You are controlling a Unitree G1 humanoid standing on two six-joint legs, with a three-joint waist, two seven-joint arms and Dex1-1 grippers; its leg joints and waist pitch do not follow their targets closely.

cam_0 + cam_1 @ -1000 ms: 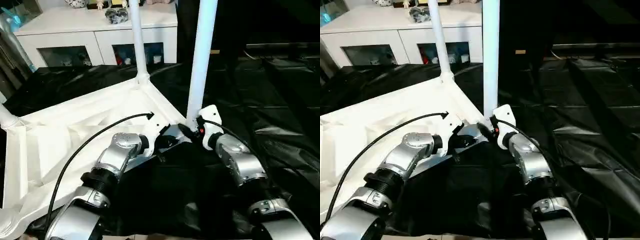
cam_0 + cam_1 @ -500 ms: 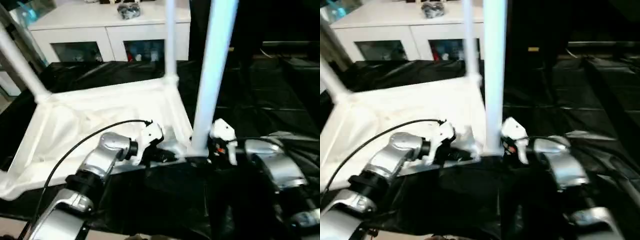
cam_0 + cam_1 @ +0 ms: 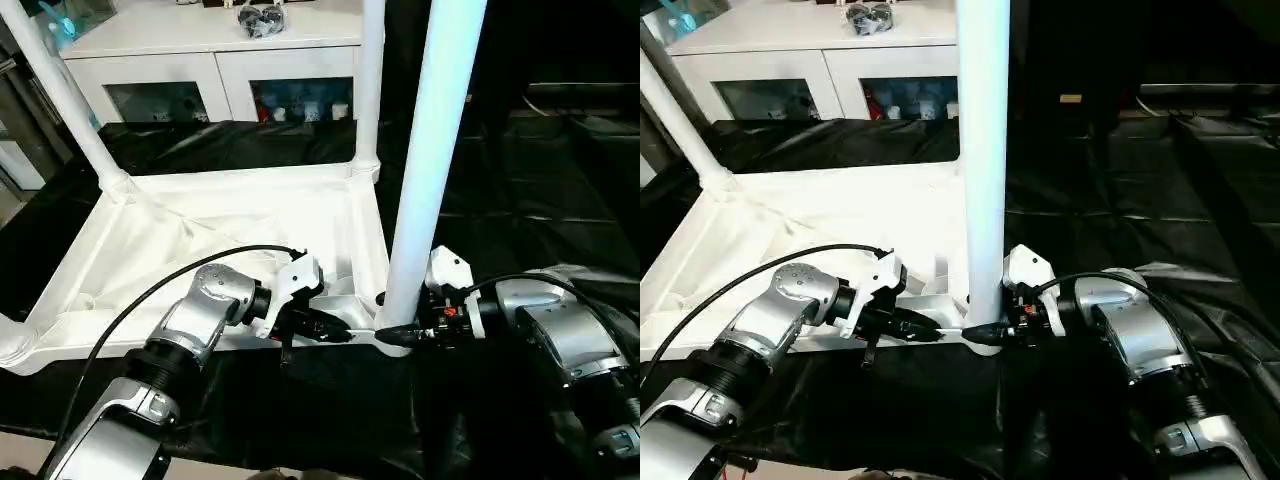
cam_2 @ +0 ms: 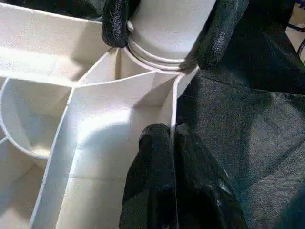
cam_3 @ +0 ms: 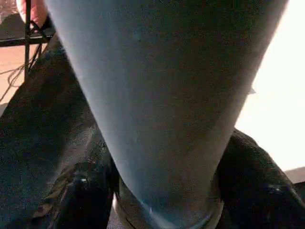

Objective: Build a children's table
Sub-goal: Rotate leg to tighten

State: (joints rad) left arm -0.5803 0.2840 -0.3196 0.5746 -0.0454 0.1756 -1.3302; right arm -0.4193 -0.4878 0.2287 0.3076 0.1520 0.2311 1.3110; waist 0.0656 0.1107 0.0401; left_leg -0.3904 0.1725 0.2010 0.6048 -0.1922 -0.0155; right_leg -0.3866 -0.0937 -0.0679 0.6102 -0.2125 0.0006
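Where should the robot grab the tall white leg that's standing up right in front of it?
Low down, just above the round corner socket of the white plastic tabletop. The long white tube leg stands upright and is widest there, so a grip from the open side steadies it best. The right pincer already holds it so.

Bright overhead light glares off the white tabletop (image 3: 210, 230) against dark black sheeting (image 3: 520, 170), while the near leg (image 5: 162, 105) looms shadowed and blurred.
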